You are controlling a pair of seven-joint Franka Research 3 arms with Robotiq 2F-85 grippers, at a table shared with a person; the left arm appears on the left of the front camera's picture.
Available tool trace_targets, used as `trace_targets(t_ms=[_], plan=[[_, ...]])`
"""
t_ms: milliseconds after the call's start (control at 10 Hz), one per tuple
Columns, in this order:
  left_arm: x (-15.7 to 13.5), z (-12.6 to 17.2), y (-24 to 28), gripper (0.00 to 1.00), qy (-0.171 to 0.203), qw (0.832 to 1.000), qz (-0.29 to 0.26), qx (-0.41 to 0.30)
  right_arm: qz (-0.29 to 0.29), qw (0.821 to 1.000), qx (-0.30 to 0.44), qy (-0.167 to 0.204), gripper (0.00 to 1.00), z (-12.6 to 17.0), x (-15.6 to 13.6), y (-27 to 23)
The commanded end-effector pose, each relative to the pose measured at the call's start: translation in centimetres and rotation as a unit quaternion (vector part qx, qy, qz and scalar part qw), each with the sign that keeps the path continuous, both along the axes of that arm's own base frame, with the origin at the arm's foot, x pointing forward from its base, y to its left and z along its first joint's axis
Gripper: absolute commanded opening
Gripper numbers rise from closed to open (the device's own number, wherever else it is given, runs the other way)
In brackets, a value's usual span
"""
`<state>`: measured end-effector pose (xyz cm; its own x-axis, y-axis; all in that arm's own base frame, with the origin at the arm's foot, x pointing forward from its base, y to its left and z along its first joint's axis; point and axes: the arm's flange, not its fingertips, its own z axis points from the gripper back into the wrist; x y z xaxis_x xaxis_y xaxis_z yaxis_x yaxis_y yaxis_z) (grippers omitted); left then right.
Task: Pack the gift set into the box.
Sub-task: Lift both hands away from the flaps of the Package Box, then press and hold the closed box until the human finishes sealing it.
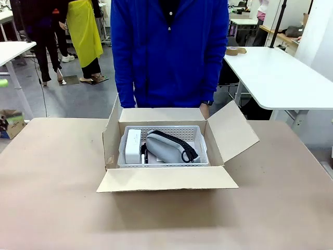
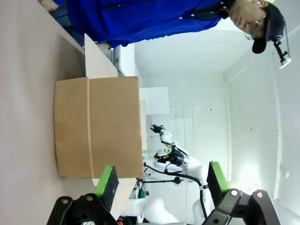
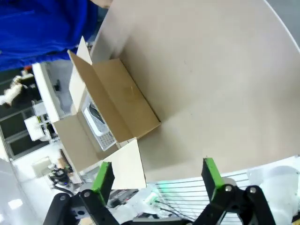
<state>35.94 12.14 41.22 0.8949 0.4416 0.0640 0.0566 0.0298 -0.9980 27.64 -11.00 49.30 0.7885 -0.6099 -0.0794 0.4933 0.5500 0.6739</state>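
At table (image 1: 47,177) centre: brown corrugated carton (image 1: 166,179), top flaps folded outward | inside carton: white perforated basket-tray (image 1: 171,130), long axis 9–3 o'clock | in tray, centre to 3 o'clock: grey pouch (image 1: 164,150) with black strap (image 1: 183,146), axis 10–4 o'clock | tray 9 o'clock: white box (image 1: 133,146), axis 12–6 | left gripper (image 2: 161,183), right gripper (image 3: 157,179): fingers apart, empty

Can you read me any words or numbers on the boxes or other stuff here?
No text here can be read.
Brown carton: plain cardboard, no print visible.
White box inside it: no print I can make out.
Small box at the far left edge: coloured print, too blurred to read.
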Motion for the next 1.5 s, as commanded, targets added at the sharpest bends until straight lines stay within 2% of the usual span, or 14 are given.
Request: trace_targets(t_ms=[0, 1400], plan=[[-1.29, 5.91, -0.84, 1.0, -0.044, 0.996, -0.004, 0.081, 0.025, 0.998, -0.047, -0.031, 1.0, 2.74, 1.29, 4.11], [-1.29, 5.91, -0.84, 1.0, -0.044, 0.996, -0.004, 0.081, 0.025, 0.998, -0.047, -0.031, 1.0, 2.74, 1.29, 4.11]])
